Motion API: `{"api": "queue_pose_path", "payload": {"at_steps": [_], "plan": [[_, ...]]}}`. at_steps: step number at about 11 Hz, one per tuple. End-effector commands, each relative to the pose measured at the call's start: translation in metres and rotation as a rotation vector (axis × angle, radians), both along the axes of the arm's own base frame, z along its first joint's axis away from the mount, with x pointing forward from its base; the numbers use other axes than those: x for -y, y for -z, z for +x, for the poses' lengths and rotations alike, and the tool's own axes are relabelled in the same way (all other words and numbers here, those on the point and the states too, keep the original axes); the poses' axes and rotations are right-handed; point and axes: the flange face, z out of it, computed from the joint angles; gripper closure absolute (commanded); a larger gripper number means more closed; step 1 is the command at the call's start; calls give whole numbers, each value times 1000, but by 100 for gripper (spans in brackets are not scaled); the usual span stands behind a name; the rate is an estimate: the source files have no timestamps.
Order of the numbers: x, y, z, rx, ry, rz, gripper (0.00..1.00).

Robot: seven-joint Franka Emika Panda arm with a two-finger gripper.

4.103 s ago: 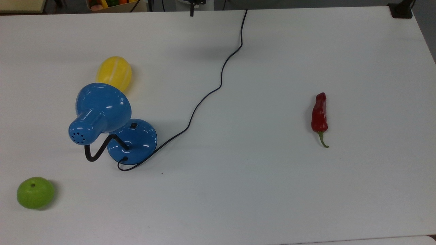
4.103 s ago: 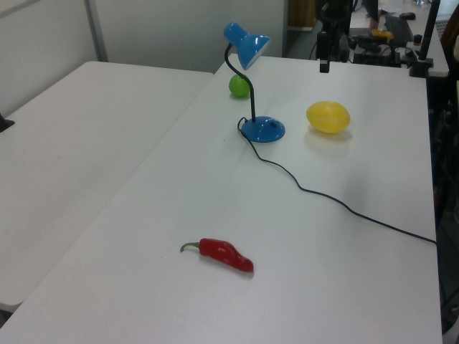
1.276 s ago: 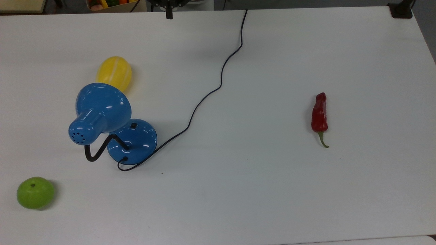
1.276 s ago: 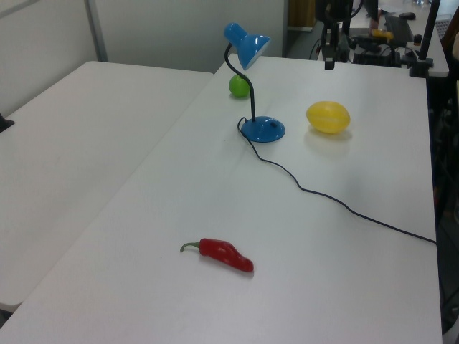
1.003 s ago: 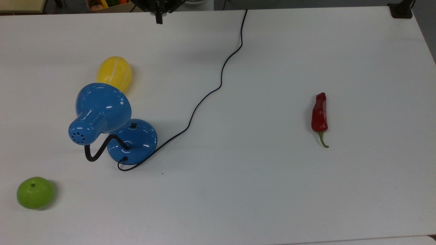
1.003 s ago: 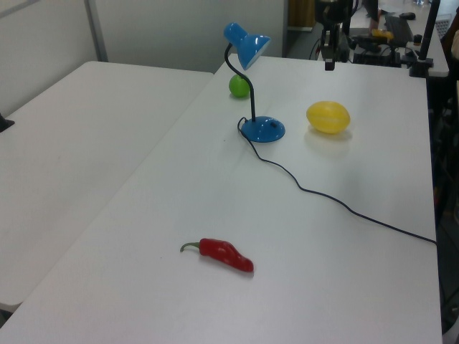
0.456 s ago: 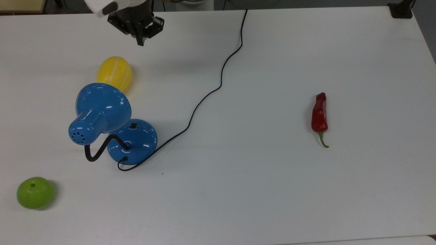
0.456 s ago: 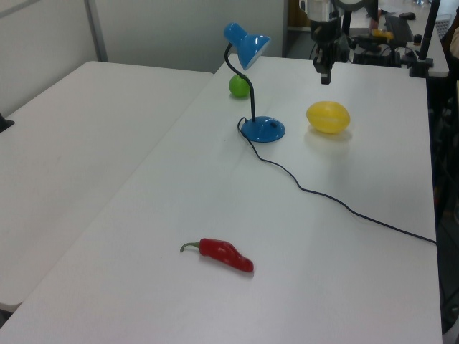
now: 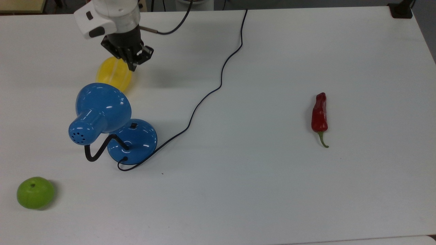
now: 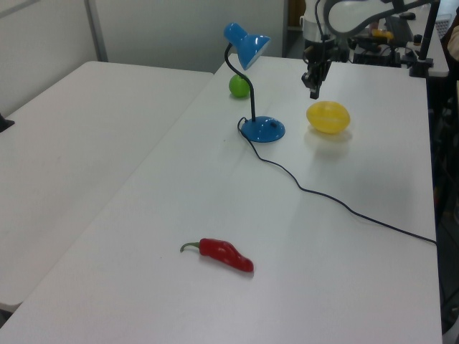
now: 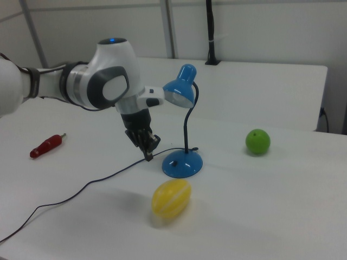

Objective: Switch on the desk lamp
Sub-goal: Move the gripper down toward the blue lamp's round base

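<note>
A yellow melon [image 9: 114,77] lies between the hand [image 9: 132,68] and the lamp [image 9: 133,141]; its fingers look pressed together. The hand has come down the top view toward the melon.

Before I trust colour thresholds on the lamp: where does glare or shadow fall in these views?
Top view: white streaks of glare on the glossy blue metal desk lamp, soft shadow beside the green apple. Right view: a faint shadow under the yellow melon.

one lamp [image 9: 112,127], one melon [image 9: 114,76], one apple [image 9: 35,192], one chilli [image 9: 319,114]
</note>
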Motion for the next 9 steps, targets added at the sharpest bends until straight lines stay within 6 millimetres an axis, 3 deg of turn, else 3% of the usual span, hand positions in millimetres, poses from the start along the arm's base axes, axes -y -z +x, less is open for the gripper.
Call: {"api": "queue_pose_path", "payload": {"at_steps": [1,4,9], "plan": [[-1,35,17,82,25,14,100],[1,64,36,167,8,0,100],[1,85,51,246,-113,-44,100]]}}
